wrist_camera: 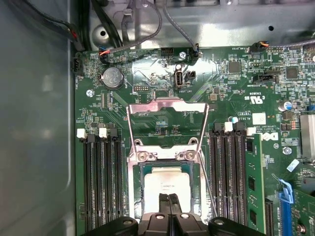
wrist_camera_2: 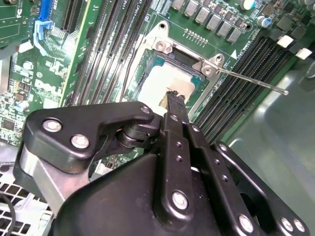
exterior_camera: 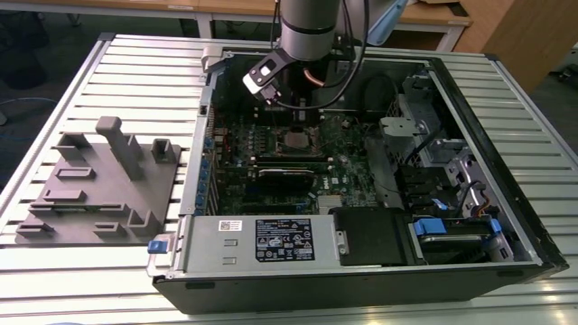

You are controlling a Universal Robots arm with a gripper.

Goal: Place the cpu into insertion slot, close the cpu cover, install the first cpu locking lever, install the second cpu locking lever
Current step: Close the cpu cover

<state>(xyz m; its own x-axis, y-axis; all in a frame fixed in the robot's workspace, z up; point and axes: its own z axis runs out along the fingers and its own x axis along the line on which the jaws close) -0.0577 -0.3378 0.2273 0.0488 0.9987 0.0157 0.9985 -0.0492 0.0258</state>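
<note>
On the exterior view's left I see a grey holder block [exterior_camera: 99,183] on the slatted tabletop [exterior_camera: 54,271]. Beside it lies the open computer case [exterior_camera: 343,288], and my arm [exterior_camera: 312,27] reaches down into it.

In the first wrist view the cpu cover [wrist_camera: 167,105] is flipped open, away from the insertion slot [wrist_camera: 137,191]. The cpu [wrist_camera: 167,183] lies flat inside the slot. My gripper [wrist_camera: 170,196] is right over it. The fingers [wrist_camera: 164,209] are pressed together with nothing between them. In the second wrist view their tip looks like it touches the cpu's top. A thin wire lever [wrist_camera_2: 251,81] sticks out to the side, not hooked down.

I think the cpu is light, stiff and easy to hurt, with a slick metal top. I would hold it only by two side edges and never push hard. The cover looks like thin, stiff metal on a hinge, best pushed at its free end bar.
</note>
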